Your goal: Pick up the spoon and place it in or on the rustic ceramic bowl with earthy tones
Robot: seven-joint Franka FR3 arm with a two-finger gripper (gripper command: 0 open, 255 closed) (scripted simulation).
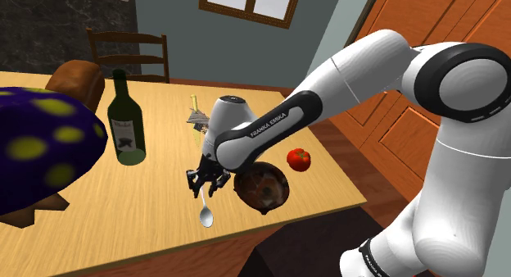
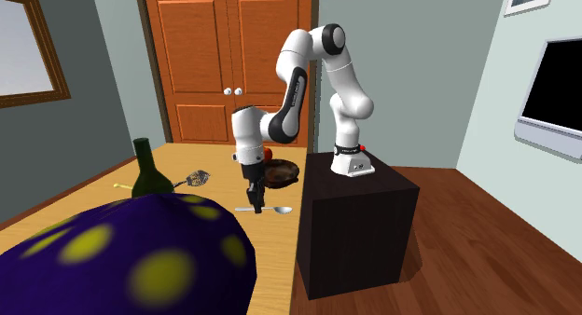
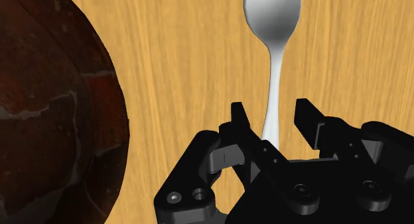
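The spoon (image 3: 273, 17) lies flat on the tabletop (image 3: 179, 70), its thin handle running straight back between the two fingers of the hand (image 3: 272, 110); the fingers (image 3: 240, 118) stand apart on either side with bare wood showing between each of them and the handle, so the hand is spread open and grips nothing; the spoon's rounded end points away from the hand, well ahead of the fingertips. In the shoulder view the hand (image 1: 206, 181) hangs low over the handle end while the spoon (image 1: 205, 214) stretches toward the near edge of the tabletop (image 1: 123, 226); the bowl (image 1: 262, 188) sits just beside both, on that view's right. The spoon is smooth, pale grey and glossy like metal, with an oval scoop and a slim neck; the bowl (image 3: 46, 110) is round, dark reddish brown, mottled with lighter cracked patches; the tabletop is light wood with long streaked grain. A dark green bottle (image 1: 127, 124) with a pale label stands farther back, and a small red tomato (image 1: 299, 159) rests beyond the bowl.
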